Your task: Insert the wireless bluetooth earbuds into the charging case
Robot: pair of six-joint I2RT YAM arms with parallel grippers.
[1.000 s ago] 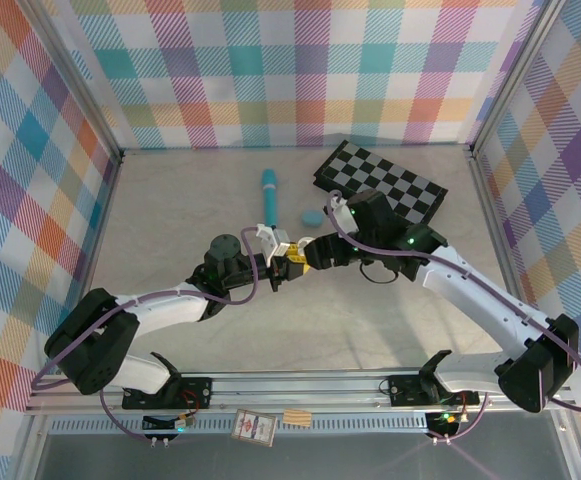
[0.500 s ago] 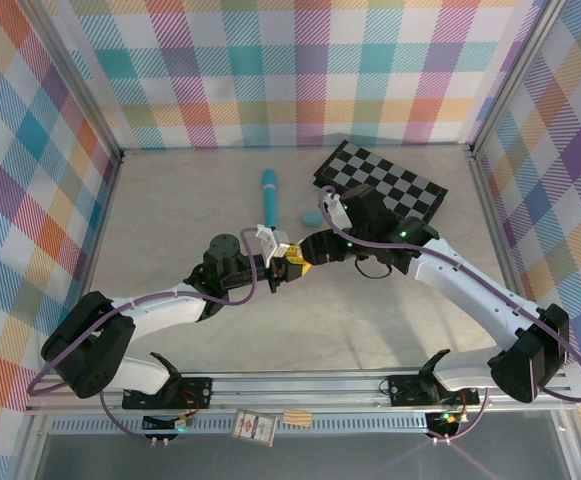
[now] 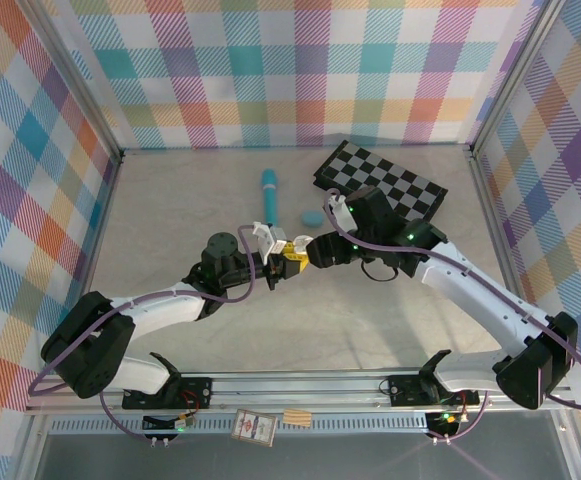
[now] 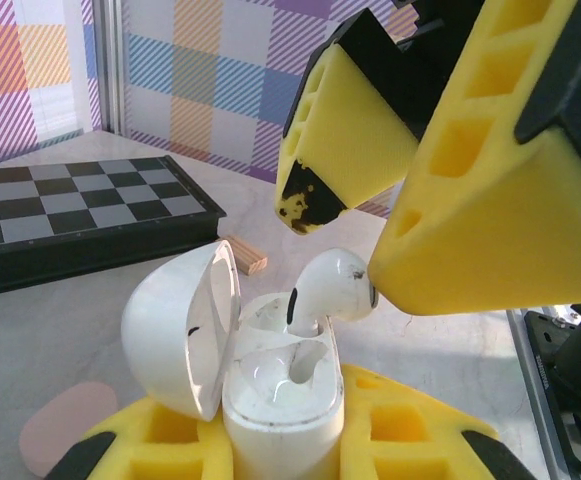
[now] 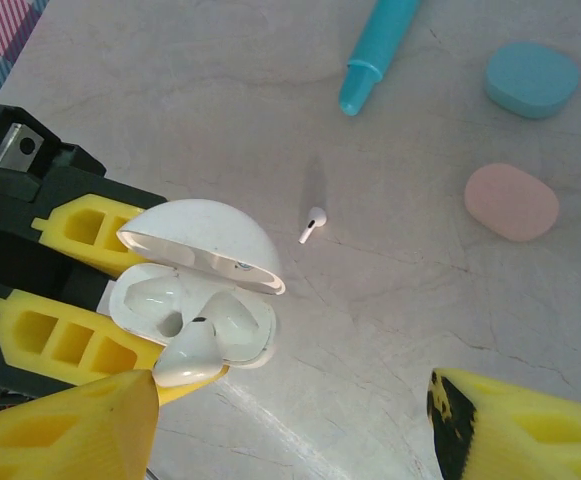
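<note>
My left gripper [image 4: 280,452] is shut on a white charging case [image 4: 282,400], held upright with its lid [image 4: 175,335] swung open. A white earbud [image 4: 335,285] sits with its stem partly in one slot of the case and its head sticking out. The earbud [image 5: 185,355] touches one yellow finger [image 5: 65,430] of my right gripper [image 5: 290,440], which stands open around the case. A second white earbud [image 5: 313,222] lies loose on the table. In the top view both grippers [image 3: 278,255] meet mid-table.
A teal pen [image 5: 380,50], a light blue oval case [image 5: 532,78] and a pink oval case [image 5: 511,202] lie on the table behind. A chessboard [image 3: 390,185] sits at the back right, with a small wooden block [image 4: 245,255] near it.
The right wrist swung slightly over the case and settled. The left gripper, still holding the case, edged a little toward the back.
</note>
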